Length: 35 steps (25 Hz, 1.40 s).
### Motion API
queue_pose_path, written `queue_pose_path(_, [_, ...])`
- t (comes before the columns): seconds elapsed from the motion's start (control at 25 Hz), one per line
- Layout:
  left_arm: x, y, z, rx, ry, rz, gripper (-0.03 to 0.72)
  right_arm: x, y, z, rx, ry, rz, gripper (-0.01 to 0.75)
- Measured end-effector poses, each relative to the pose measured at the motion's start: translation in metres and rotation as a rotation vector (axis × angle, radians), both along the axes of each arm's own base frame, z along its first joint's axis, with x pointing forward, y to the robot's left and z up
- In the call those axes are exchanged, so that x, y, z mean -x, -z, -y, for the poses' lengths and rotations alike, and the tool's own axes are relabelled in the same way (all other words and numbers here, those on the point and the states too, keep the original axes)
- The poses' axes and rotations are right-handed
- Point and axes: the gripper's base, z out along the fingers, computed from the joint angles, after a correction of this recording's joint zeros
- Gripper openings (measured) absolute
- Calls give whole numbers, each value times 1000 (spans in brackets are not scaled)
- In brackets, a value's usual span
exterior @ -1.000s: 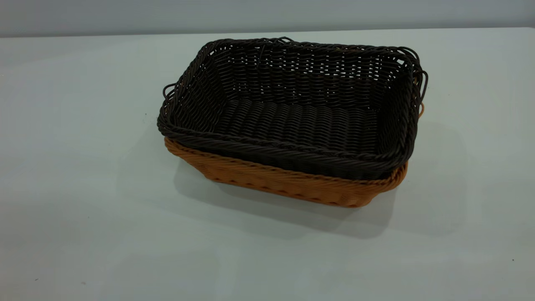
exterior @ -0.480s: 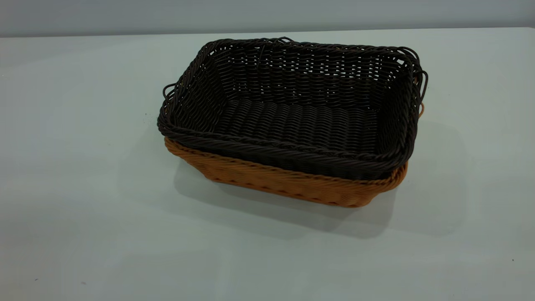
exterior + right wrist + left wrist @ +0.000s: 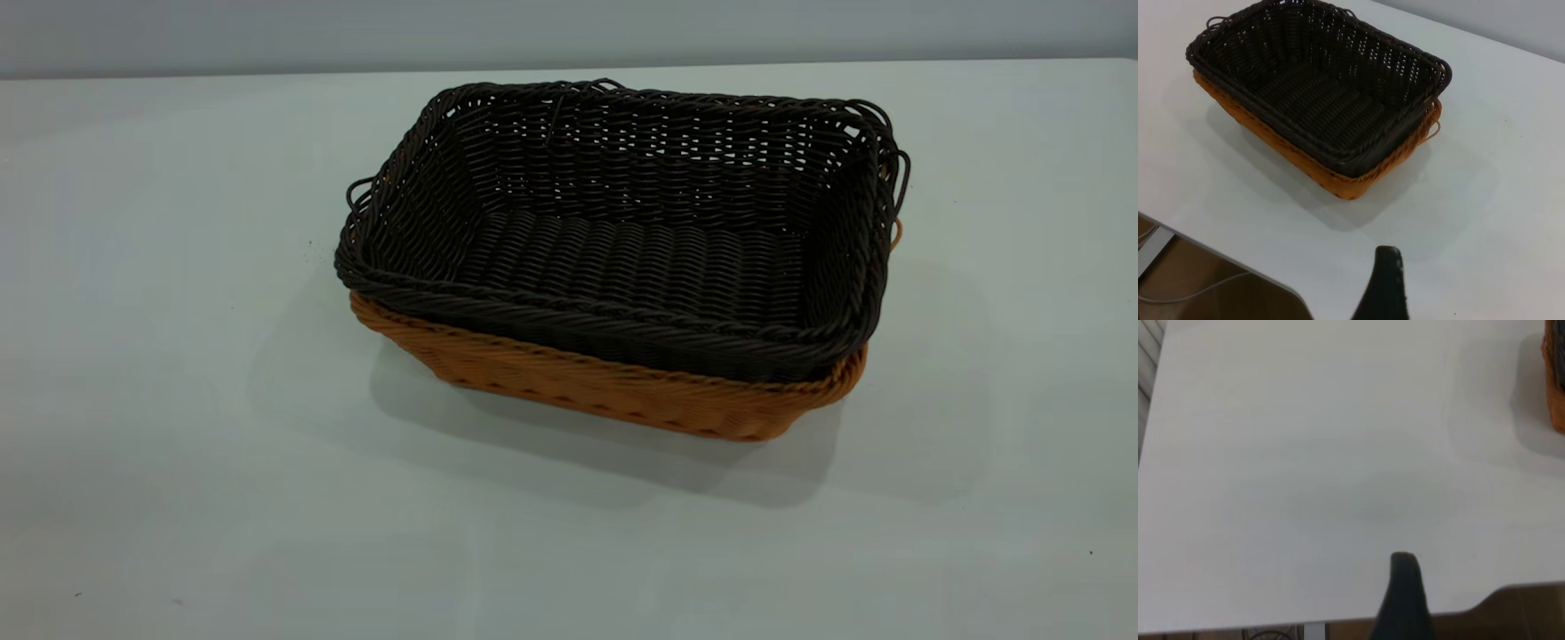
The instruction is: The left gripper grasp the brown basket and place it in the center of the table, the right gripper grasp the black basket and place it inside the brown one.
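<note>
Two baskets already nested mid-table [image 3: 160, 427], black basket [image 3: 622, 258] inside the brown basket [image 3: 622, 396], so I'd just keep both arms clear; can't tell either gripper's finger state.

Black basket [image 3: 622, 240] nested in brown basket [image 3: 613, 391], mid-table [image 3: 160, 400].

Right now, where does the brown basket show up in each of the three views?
Exterior view: the brown basket sits mid-table, only its front wall and rim showing beneath the black basket nested in it.
Left wrist view: just a sliver of brown basket at the picture's edge.
Right wrist view: brown basket as an orange band under the black one.
Shared landmark: the table, and the orange weave itself.
</note>
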Motion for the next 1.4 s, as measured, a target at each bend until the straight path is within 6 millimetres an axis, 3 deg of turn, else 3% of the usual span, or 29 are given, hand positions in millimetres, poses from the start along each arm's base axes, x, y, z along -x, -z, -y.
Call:
queue_pose_path(0.96, [3, 0, 0, 9, -15, 19, 542, 0, 0, 0, 4, 7, 1, 582])
queue_pose_path(1.4, [3, 0, 0, 11, -16, 19, 542, -7, 2, 18, -44, 339, -28, 582])
